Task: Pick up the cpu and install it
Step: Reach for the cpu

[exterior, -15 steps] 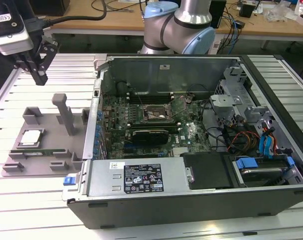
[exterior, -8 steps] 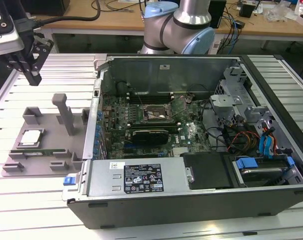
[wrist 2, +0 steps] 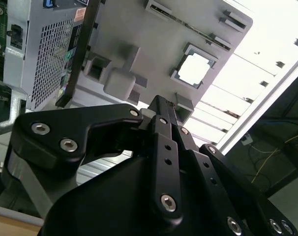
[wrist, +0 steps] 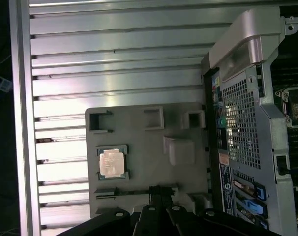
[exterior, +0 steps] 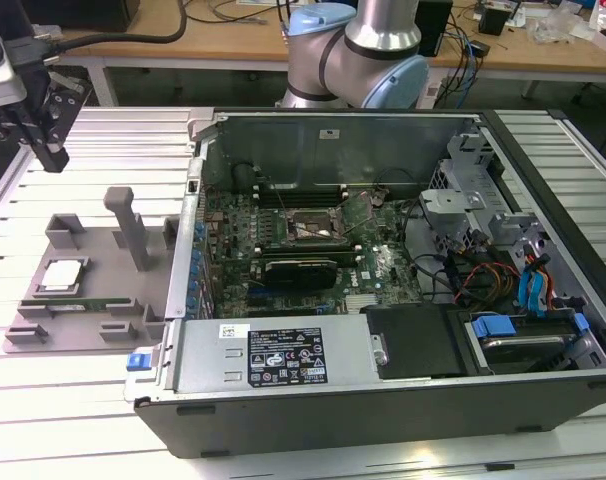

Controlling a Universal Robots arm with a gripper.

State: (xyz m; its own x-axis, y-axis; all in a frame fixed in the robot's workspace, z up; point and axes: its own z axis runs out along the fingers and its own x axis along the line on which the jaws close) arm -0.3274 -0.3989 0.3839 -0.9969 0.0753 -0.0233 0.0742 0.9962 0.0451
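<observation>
Slatted metal table (exterior: 73, 420) right up front, and nearest to us on it sits the open computer case (exterior: 383, 425), with its labelled power supply (exterior: 283, 355) along the near side. Just off the case, on the exterior view's left, lies the grey tray (exterior: 28, 335). And there's the cpu (exterior: 61, 277), flat in a square recess of that tray, silver top up, nothing touching it. A tall post (exterior: 131, 225) stands upright on the tray between the cpu and the case.

Inside the case, the black graphics card (exterior: 301, 270) lies across the green motherboard (exterior: 233, 250), and the square socket (exterior: 313, 228) sits just beyond it.

Further back, the gripper (exterior: 51, 155) hangs above the table past the tray's far corner, well apart from the cpu. In the second wrist view its fingers (wrist 2: 159, 128) are pressed together at the tips with nothing between them.

Beyond the case rises the arm (exterior: 368, 50), grey and pale blue, and behind it a wooden table (exterior: 163, 35) strewn with cables.
</observation>
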